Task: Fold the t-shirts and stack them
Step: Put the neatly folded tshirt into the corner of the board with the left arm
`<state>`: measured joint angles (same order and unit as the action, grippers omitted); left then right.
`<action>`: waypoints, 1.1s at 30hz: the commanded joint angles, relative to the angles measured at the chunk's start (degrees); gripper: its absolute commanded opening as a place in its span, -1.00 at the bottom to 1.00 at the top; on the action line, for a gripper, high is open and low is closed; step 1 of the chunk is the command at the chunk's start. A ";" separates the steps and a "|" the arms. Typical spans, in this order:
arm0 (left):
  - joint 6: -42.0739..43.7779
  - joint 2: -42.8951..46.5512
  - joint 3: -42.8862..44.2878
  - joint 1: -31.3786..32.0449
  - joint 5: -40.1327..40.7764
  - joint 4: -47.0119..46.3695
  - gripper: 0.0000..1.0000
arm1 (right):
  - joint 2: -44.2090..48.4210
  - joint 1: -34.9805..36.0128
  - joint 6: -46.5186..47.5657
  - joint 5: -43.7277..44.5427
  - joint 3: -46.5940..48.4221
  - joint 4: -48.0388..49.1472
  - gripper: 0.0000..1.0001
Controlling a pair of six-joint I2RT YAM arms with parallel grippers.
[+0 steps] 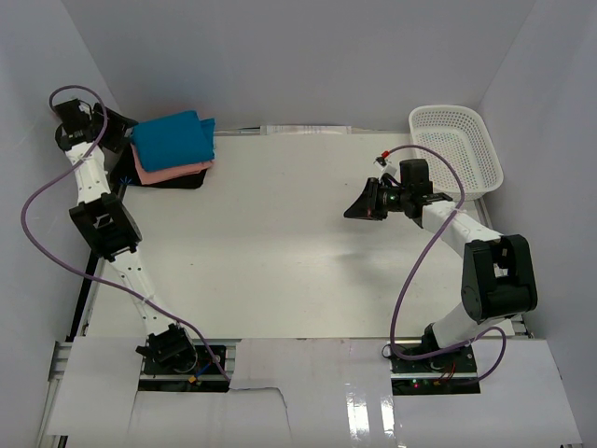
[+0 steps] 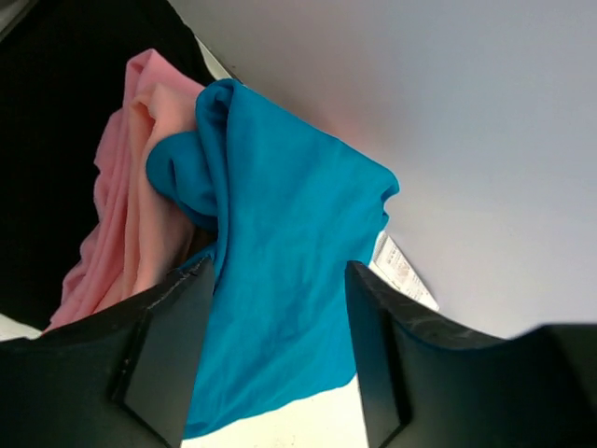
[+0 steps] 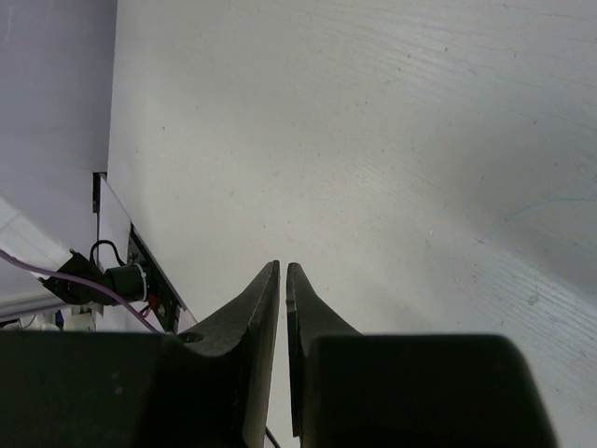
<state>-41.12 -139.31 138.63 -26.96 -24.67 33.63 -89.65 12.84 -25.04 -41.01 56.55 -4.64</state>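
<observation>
A folded blue t-shirt (image 1: 173, 138) lies on top of a folded pink t-shirt (image 1: 173, 172) at the table's far left corner, on a folded black t-shirt. My left gripper (image 1: 119, 131) is open and empty just left of the stack. In the left wrist view the blue shirt (image 2: 280, 280) shows between the open fingers, with the pink shirt (image 2: 131, 224) beside it. My right gripper (image 1: 359, 203) is shut and empty, held above the bare table right of centre; in the right wrist view (image 3: 283, 271) its fingers are pressed together over the white tabletop.
A white plastic basket (image 1: 457, 149) stands at the far right corner. A paper label (image 2: 403, 271) lies at the table's back edge, right of the blue shirt. White walls close in the table on three sides.
</observation>
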 commanded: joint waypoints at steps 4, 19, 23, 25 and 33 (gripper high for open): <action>2.10 7.64 3.40 -1.69 6.46 1.08 0.48 | 0.00 0.17 0.87 -1.61 -0.74 1.22 -0.73; 8.52 32.59 -29.61 13.94 20.62 -2.68 0.51 | 0.08 1.31 -0.28 -2.23 -1.36 3.24 -0.70; 11.67 43.73 -44.02 19.30 30.27 -2.95 0.75 | 3.07 1.75 1.39 -0.21 -1.10 0.88 -0.55; 12.99 46.92 -47.73 22.55 34.94 -3.04 0.81 | 4.65 1.75 2.62 0.06 -0.83 -0.27 -0.47; 15.98 64.74 -67.49 29.68 35.39 -3.92 0.84 | 12.91 2.36 5.69 4.88 -2.67 -4.22 -0.16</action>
<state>-27.31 -81.89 75.35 1.43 8.86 30.22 -80.53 14.72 -22.15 -38.74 54.85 -7.20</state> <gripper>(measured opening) 0.916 0.410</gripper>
